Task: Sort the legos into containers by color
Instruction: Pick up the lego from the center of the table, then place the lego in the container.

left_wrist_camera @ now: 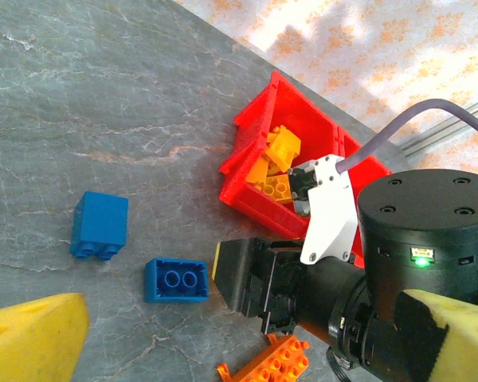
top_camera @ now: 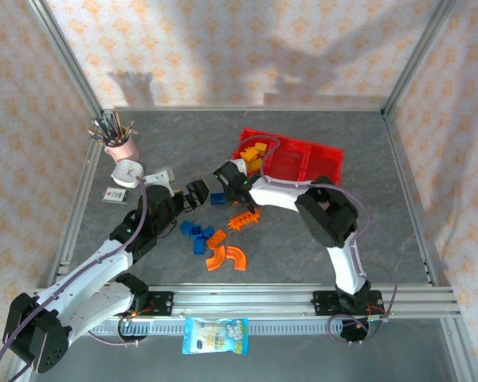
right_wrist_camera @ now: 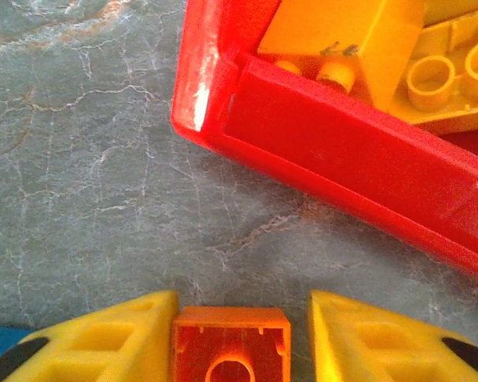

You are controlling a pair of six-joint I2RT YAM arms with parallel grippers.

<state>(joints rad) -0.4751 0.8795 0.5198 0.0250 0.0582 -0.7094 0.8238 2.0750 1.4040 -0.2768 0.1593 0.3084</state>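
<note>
While R tool (right_wrist_camera: pixel 237 301) straddles orange brick (right_wrist_camera: pixel 231 350) | tray (right_wrist_camera: pixel 303 119) edge close ahead

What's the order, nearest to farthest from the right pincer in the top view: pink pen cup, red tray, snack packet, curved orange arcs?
From the right pincer:
1. Red tray, just beside it, upper right.
2. Curved orange arcs, toward the near side.
3. Pink pen cup, far left.
4. Snack packet, at the bottom.
</note>
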